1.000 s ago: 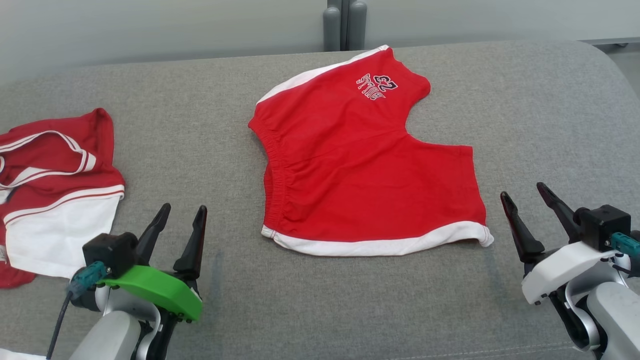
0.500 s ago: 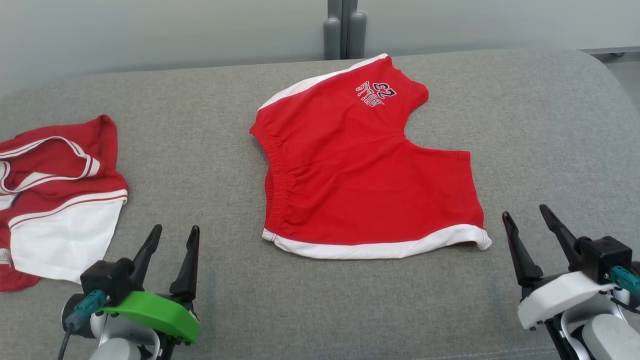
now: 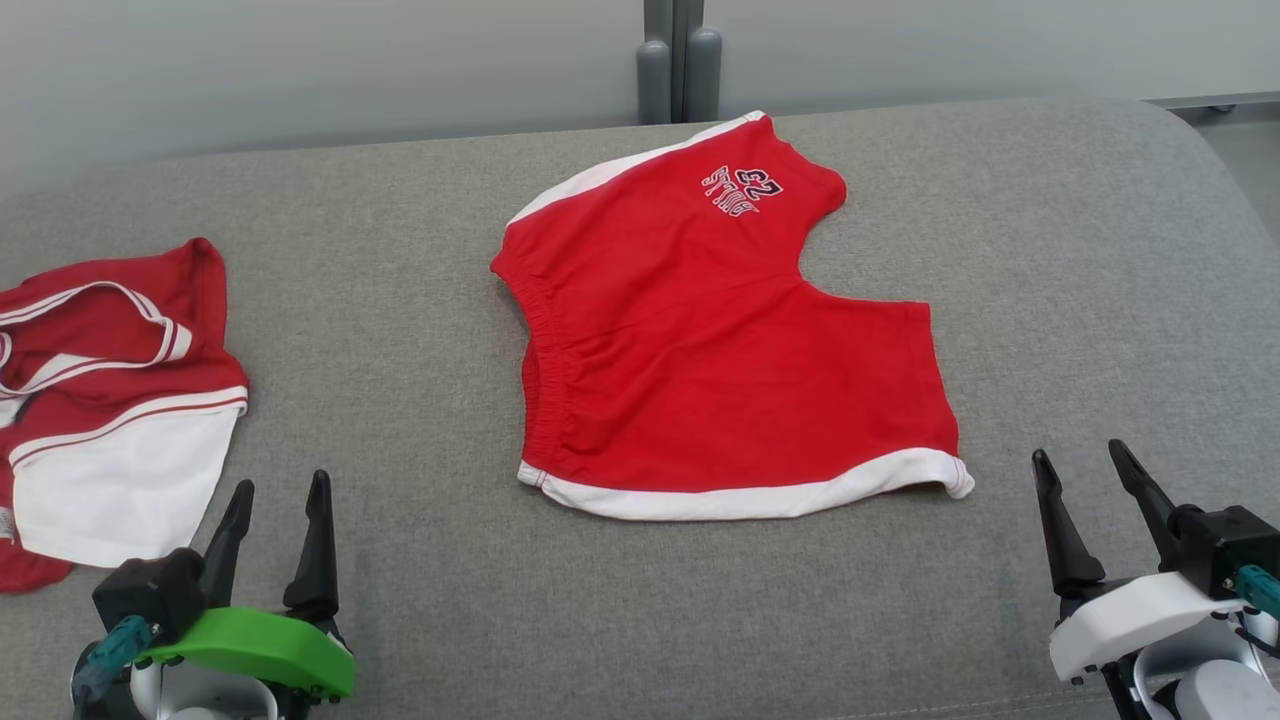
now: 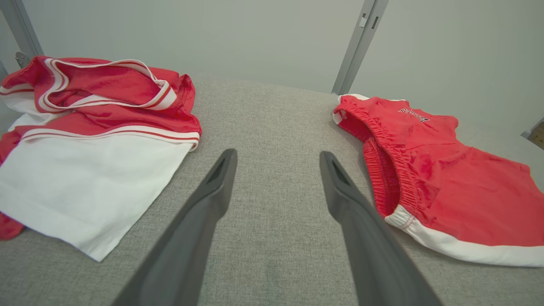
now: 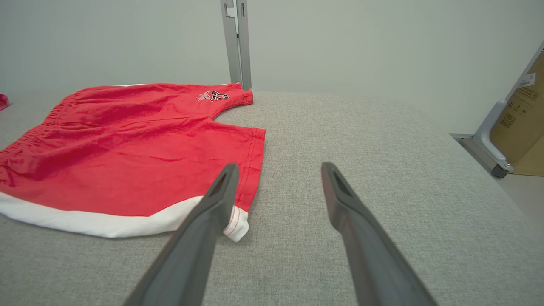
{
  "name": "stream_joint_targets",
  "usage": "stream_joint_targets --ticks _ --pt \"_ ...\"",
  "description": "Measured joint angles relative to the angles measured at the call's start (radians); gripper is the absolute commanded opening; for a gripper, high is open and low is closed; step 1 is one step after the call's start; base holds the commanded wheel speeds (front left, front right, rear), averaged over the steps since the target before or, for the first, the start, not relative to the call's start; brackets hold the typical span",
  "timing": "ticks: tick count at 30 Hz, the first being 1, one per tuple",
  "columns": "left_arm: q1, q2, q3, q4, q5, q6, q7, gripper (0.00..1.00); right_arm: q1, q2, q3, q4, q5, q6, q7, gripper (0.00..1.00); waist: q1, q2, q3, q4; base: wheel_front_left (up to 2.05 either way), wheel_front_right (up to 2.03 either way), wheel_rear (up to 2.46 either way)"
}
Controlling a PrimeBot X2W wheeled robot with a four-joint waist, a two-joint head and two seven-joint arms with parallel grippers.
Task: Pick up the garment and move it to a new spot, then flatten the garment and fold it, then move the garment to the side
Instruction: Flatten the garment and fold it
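Two grippers, both spread wide and empty, sit at my near edge: the left gripper [image 3: 281, 482] near the red-and-white jersey [image 3: 110, 400], the right gripper [image 3: 1078, 450] just off the white-hemmed corner of the red shorts [image 3: 720, 340]. I see the red shorts lying flat, unfolded, mid-way across the grey cushion [image 3: 400, 300], apart from the jersey

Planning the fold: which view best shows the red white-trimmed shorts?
Head view: the red white-trimmed shorts show whole, from above. Left wrist view catches the waistband end; right wrist view, a low cropped look.
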State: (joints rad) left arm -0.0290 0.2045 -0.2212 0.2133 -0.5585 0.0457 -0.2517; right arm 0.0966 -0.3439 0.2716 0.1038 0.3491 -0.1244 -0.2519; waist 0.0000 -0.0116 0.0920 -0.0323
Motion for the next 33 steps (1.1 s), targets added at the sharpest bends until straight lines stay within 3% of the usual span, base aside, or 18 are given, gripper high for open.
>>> stream_joint_targets --ticks 6,15,28,33 --pt "0.013 -0.003 0.028 0.007 0.012 -0.011 0.0 1.0 0.004 0.011 -0.024 -0.001 -0.012 0.013 0.0 1.0 0.0 0.0 -0.004 -0.002 0.0 0.0 0.0" --pt "0.02 -0.031 0.037 0.021 0.035 -0.044 0.0 1.0 0.024 0.031 -0.03 0.056 -0.026 0.059 0.0 1.0 0.0 0.0 -0.01 0.0 0.0 0.0 0.0" --pt "-0.022 -0.07 -0.09 0.007 0.073 -0.133 0.0 1.0 -0.077 0.078 0.001 0.212 -0.016 0.117 0.0 1.0 0.0 0.0 0.074 0.01 0.0 0.0 0.0" --pt "-0.067 -0.091 -0.107 0.005 0.081 -0.139 0.0 1.0 -0.146 0.097 0.03 0.274 -0.015 0.147 0.0 1.0 0.0001 0.0 0.114 0.014 0.0 0.0 0.0"
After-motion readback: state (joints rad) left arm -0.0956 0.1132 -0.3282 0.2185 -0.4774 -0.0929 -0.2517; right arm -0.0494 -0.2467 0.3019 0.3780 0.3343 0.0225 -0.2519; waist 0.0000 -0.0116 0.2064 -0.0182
